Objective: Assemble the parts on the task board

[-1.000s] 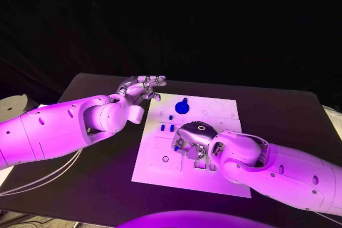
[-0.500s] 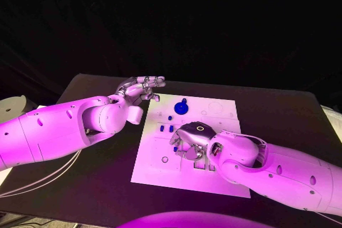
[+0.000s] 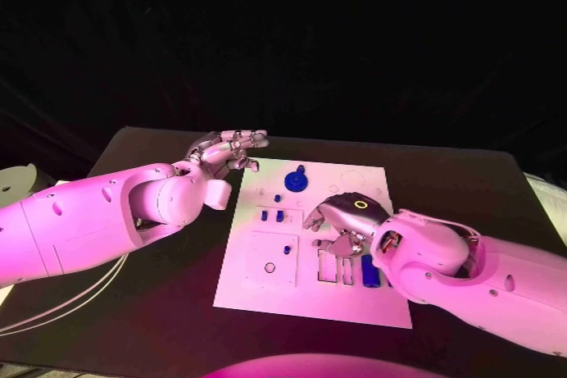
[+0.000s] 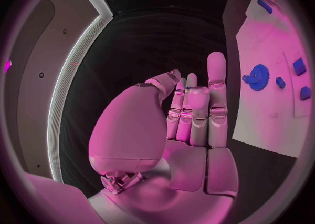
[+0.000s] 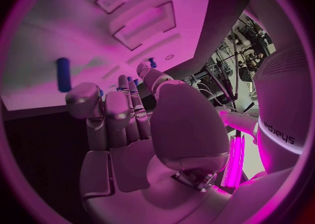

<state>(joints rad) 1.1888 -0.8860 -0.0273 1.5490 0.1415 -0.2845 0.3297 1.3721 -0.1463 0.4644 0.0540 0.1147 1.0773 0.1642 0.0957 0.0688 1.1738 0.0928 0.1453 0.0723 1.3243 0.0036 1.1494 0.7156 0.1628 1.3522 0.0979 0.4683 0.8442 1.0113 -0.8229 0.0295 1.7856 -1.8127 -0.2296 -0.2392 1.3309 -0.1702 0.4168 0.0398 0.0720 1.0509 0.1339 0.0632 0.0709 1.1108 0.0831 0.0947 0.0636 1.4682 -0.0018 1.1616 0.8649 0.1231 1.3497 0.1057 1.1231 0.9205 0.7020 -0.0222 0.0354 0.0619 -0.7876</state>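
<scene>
The white task board (image 3: 254,280) lies in the middle of the black table. A blue gear (image 3: 296,179) stands near its far edge, with small blue blocks (image 3: 273,216) just below it. A blue peg (image 3: 369,271) lies by the slots next to my right wrist. My right hand (image 3: 342,222) hovers over the board's middle with its fingers curled in, and I see nothing held in it (image 5: 125,124). My left hand (image 3: 230,148) hangs off the board's far left corner, fingers loosely bent and empty (image 4: 187,113). The left wrist view also shows the gear (image 4: 257,77) and a block (image 4: 299,66).
Rectangular slots (image 3: 337,267) and a square recess (image 3: 274,255) mark the board's near half. Bare black table (image 3: 460,181) surrounds the board on all sides. My left forearm (image 3: 106,222) lies over the table's left part.
My right hand has shifted right and slightly away over the board, and the blue peg beside its wrist is now uncovered. The left hand has barely moved.
</scene>
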